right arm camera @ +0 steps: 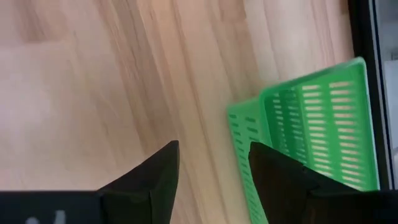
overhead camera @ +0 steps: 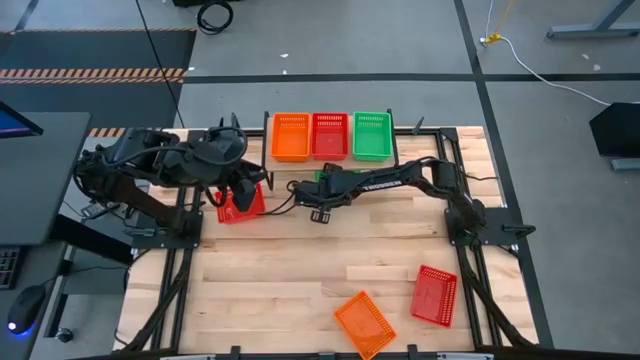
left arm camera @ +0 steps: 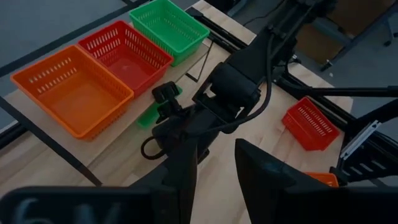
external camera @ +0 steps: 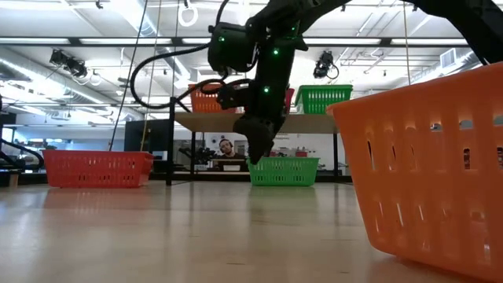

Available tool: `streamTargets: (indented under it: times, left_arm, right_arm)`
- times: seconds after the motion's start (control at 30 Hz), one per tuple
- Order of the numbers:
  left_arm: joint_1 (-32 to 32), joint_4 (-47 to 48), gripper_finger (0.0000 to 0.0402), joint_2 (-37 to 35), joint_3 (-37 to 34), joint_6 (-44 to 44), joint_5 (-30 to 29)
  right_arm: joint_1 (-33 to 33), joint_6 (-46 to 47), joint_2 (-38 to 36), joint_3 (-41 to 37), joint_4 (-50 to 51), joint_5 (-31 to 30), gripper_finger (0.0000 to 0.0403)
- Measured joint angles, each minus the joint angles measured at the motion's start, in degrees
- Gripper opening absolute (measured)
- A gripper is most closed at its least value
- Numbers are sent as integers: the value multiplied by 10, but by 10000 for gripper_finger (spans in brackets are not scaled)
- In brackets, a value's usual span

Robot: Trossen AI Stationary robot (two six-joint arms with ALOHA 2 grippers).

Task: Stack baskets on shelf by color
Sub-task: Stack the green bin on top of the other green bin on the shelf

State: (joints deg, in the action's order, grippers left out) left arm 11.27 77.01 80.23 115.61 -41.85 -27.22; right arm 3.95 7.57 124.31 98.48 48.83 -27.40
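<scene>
Right gripper [right arm camera: 208, 180] open, empty, hovers over green plastic mesh basket [right arm camera: 311, 143] at shelf's [overhead camera: 400, 147] 6 o'clock; next: descend, grasp rim

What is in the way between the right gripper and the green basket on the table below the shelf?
Nothing visible. The right gripper hangs open over bare wood just beside the green basket, which lies on the tabletop under the shelf. The left gripper is off to the side, near a red basket.
</scene>
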Motion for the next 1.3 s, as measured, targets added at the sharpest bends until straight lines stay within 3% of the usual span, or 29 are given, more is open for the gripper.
streamTargets:
  times: [0.27,0.6,1.03,1.3]
  left_arm:
    - [0,10,117,0,0,0,0]
    - [15,9,117,0,0,0,0]
    - [22,10,117,0,0,-11,0]
    - [25,10,117,0,0,-11,0]
  right_arm:
    - [-1,0,3,-3,-9,0,250]
    - [0,-3,3,-40,-24,-63,307]
    - [-1,17,4,-50,-28,-51,289]
    - [-8,18,4,-50,-20,-45,239]
